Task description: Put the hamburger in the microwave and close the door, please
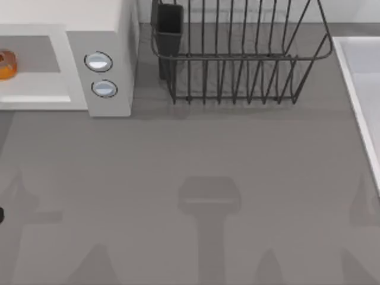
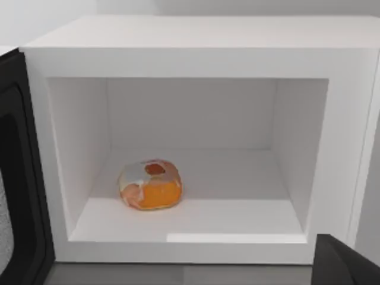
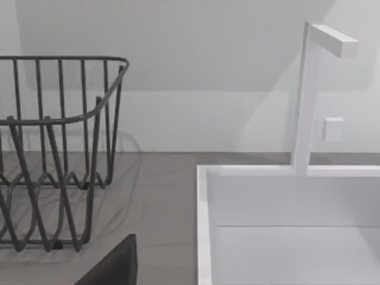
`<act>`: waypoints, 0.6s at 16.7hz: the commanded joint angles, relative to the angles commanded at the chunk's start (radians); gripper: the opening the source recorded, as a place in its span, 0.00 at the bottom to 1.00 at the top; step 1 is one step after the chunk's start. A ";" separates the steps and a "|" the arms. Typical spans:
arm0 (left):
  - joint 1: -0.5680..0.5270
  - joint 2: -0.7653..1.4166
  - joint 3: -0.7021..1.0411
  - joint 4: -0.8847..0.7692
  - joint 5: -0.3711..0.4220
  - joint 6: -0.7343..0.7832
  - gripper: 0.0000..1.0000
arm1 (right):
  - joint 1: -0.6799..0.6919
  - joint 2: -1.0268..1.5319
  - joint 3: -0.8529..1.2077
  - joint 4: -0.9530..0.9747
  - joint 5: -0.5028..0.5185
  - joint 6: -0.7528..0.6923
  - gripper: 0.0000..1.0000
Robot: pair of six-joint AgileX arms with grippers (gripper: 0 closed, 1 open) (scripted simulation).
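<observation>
From above, the big off-white boxy microwave (image 1: 110, 35) stands at the far left of the grey desk (image 1: 196, 154), its two round silver-blue knobs (image 1: 98, 62) stacked on the side panel, and the small round orange-tan hamburger (image 1: 6, 64) lies on the white floor of its open cavity, at the picture's left edge. To the right of the microwave, at the back of the desk, sits the dark wire dish rack (image 1: 237, 53) with a dark cup-like holder (image 1: 168, 24) at its left corner, and a white sink basin (image 1: 362, 95) runs along the right edge. In the left wrist view the microwave (image 2: 202, 41) faces the camera with its cavity open; the hamburger (image 2: 149, 184), with whitish wrapping and a red-orange patch on top, rests on the cavity floor towards one side wall, and the dark-framed door (image 2: 21, 178) stands swung open beside the opening. A dark corner of the left hand (image 2: 344, 264) shows here; whether its fingers are apart or together cannot be told. In the right wrist view the dish rack (image 3: 53, 154) stands beside the white sink (image 3: 205, 225) with its angular white tap (image 3: 309, 95), and a dark corner of the right hand (image 3: 116, 267) shows, its fingers likewise impossible to judge.
</observation>
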 joint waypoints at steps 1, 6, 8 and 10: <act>-0.004 0.004 0.004 0.001 -0.003 0.001 0.00 | 0.000 0.000 0.000 0.000 0.000 0.000 1.00; -0.001 0.068 0.071 -0.002 0.000 0.002 0.00 | 0.000 0.000 0.000 0.000 0.000 0.000 1.00; -0.002 0.095 0.100 -0.004 -0.002 0.002 0.00 | 0.000 0.000 0.000 0.000 0.000 0.000 1.00; -0.002 0.096 0.101 -0.004 -0.002 0.002 0.00 | 0.000 0.000 0.000 0.000 0.000 0.000 1.00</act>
